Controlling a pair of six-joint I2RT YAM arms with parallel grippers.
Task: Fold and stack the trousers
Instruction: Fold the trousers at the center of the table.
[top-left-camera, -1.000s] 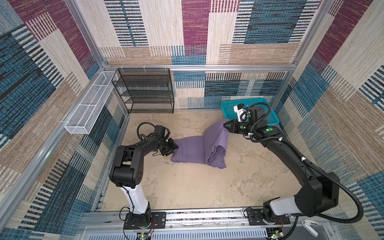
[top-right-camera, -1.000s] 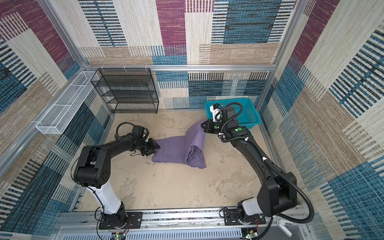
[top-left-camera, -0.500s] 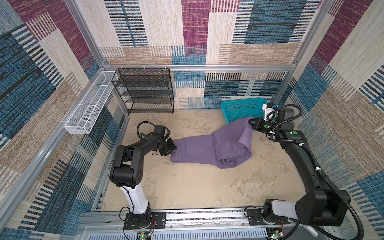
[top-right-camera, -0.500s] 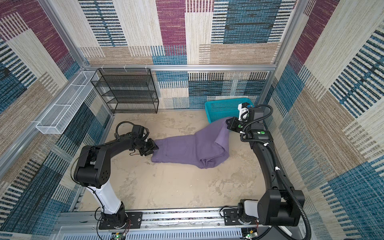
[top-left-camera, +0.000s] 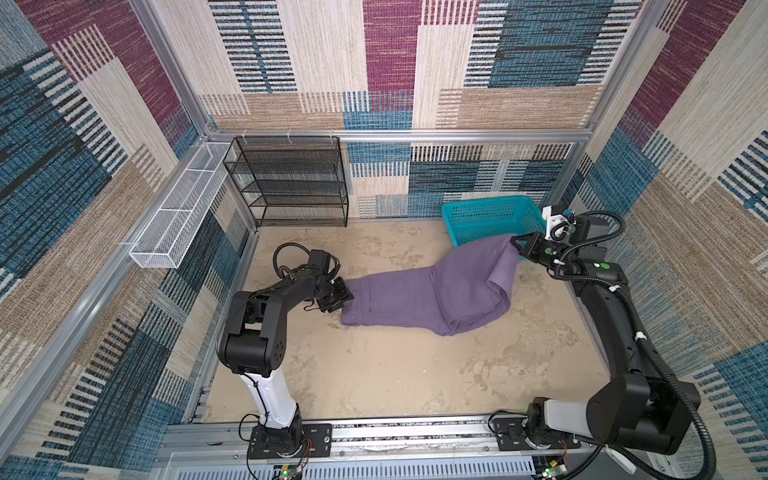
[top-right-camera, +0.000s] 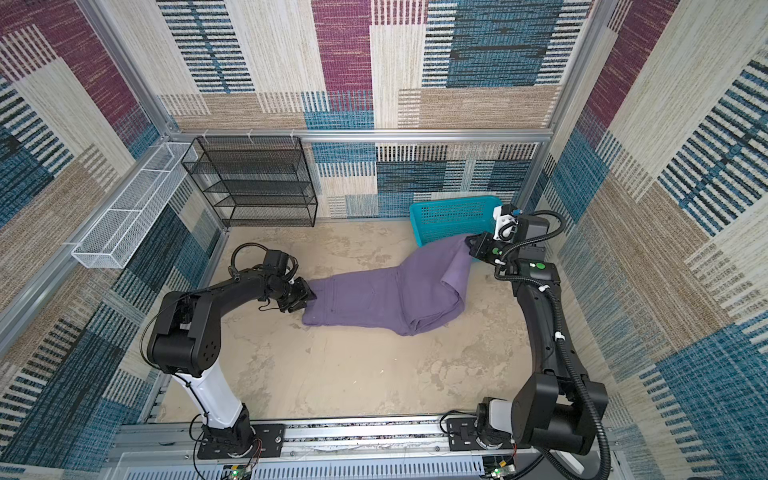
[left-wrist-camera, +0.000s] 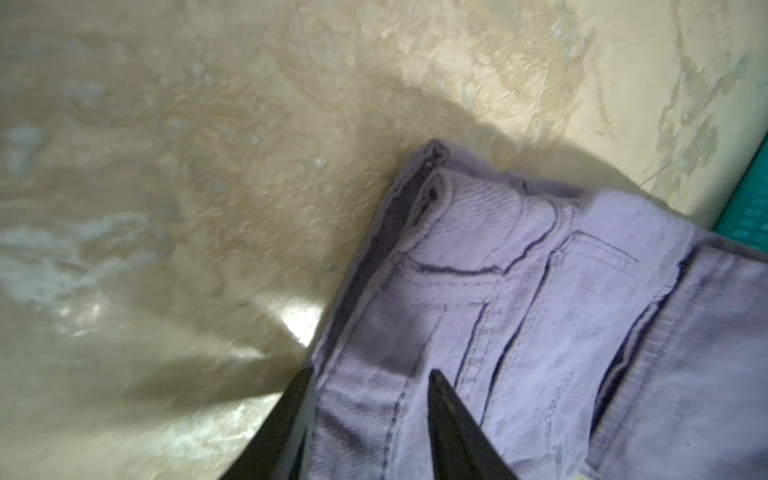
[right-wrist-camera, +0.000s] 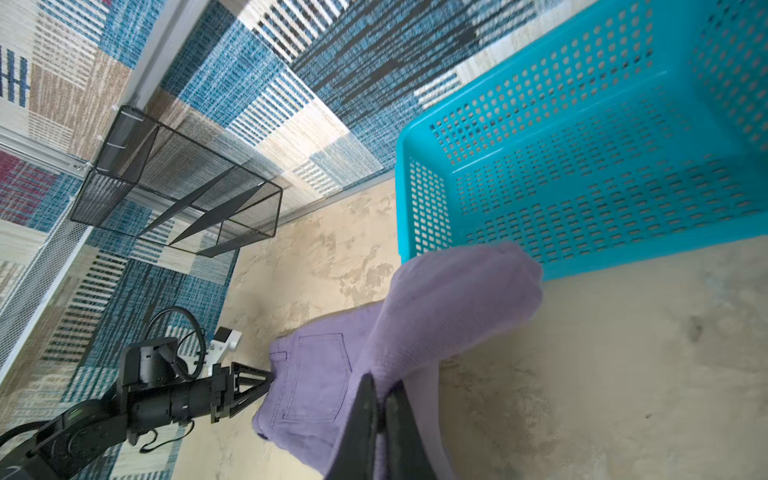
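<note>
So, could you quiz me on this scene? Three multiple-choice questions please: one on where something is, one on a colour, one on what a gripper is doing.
1. Where does the basket stand?
A) at the back, on the robot's right
B) front centre
C) at the front, on the robot's left

2. What colour are the trousers?
A) green
B) purple
C) red

3. What is the right gripper doing?
A) hanging wide open
B) shut on nothing
C) shut on the trousers

Answers:
1 A: both top views show it against the back wall on the right side.
2 B: the cloth is lavender-purple in every view.
3 C: the right wrist view shows its fingers pinched together on lifted cloth.
</note>
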